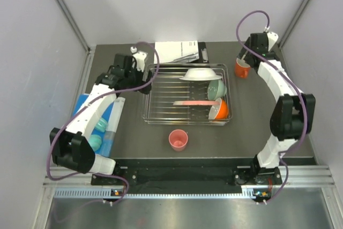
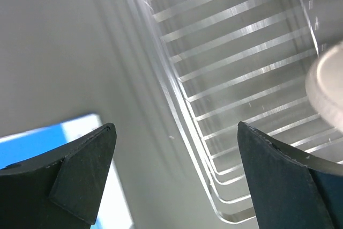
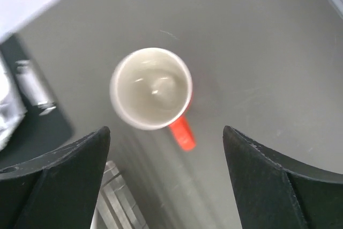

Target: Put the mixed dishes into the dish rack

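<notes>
At the far right of the counter [image 1: 134, 143], the right claw [image 3: 166, 148] hangs spread and empty directly above the orange mug [image 3: 151, 88]. The mug stands upright just outside the far right corner of the dish rack [image 1: 161, 105]. The likely step is grasping the mug: descend straight, centre its body between the fingers, and keep the handle out of their closing path. The left claw [image 2: 176, 132], also spread and empty, hovers over the rack's left edge.

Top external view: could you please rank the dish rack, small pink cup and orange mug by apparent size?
1. dish rack
2. small pink cup and orange mug: too close to rank, mug partly hidden.
</notes>
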Motion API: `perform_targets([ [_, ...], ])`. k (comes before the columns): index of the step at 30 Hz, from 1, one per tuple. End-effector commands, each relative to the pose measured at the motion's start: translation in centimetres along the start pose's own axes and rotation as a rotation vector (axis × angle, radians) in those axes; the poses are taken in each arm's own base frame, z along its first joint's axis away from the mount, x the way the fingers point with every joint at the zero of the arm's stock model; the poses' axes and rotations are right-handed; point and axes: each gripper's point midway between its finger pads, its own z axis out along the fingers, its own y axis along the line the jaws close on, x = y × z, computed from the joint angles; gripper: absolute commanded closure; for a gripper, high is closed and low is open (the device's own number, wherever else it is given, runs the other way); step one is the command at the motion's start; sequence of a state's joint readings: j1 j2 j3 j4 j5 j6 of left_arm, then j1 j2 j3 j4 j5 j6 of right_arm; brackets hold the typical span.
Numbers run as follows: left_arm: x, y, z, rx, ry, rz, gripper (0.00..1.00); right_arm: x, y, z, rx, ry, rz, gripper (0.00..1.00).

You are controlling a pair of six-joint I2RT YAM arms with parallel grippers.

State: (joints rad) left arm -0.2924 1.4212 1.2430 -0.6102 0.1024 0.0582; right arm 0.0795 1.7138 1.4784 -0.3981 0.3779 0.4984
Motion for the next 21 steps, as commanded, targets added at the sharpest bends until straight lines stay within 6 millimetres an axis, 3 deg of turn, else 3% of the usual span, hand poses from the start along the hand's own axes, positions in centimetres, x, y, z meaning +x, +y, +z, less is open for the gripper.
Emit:
perform_targets([
  [1, -5.1, 2.0, -4.9, -0.091, -0.161, 0.034, 0.01, -0.5, -2.3, 3.2, 0.101, 0.021, 0.023, 0.16],
  [7, -6.9, 3.0, -7.0, -0.098, -0.207, 0.012, 0.01, 0.9, -3.5, 5.1, 0.153, 0.058, 0.012, 0.17],
  [8, -6.9, 3.0, -7.0, -0.095, -0.206, 0.012, 0.01, 0.4, -4.9, 5.6, 0.175, 0.053, 0.029, 0.18],
  [12, -7.2, 2.6, -7.0, -0.074, -0.207, -0.004, 0.01, 0.6, -4.6, 7.1, 0.161, 0.06, 0.034, 0.23],
  [13, -7.2, 2.5, -7.1, -0.069, -0.208, -0.011, 0.01, 1.4, -4.8, 8.1, 0.169, 0.081, 0.027, 0.24],
  [15, -7.6, 2.3, -7.6, -0.065, -0.222, -0.013, 0.01, 1.4, -4.6, 9.0, 0.164, 0.092, 0.037, 0.25],
  [16, -7.7, 2.3, -7.8, -0.066, -0.228, -0.019, 0.01, 2.6, -4.9, 10.2, 0.176, 0.123, 0.04, 0.26],
  [18, -8.0, 2.4, -8.5, -0.076, -0.243, -0.023, 0.01, 2.5, -4.8, 11.2, 0.162, 0.141, 0.056, 0.27],
  [19, -8.2, 2.4, -8.7, -0.076, -0.247, -0.022, 0.01, 3.5, -4.9, 12.1, 0.161, 0.167, 0.058, 0.29],
  [21, -8.2, 2.3, -9.2, -0.079, -0.244, -0.028, 0.01, 3.3, -4.5, 12.7, 0.132, 0.186, 0.074, 0.31],
])
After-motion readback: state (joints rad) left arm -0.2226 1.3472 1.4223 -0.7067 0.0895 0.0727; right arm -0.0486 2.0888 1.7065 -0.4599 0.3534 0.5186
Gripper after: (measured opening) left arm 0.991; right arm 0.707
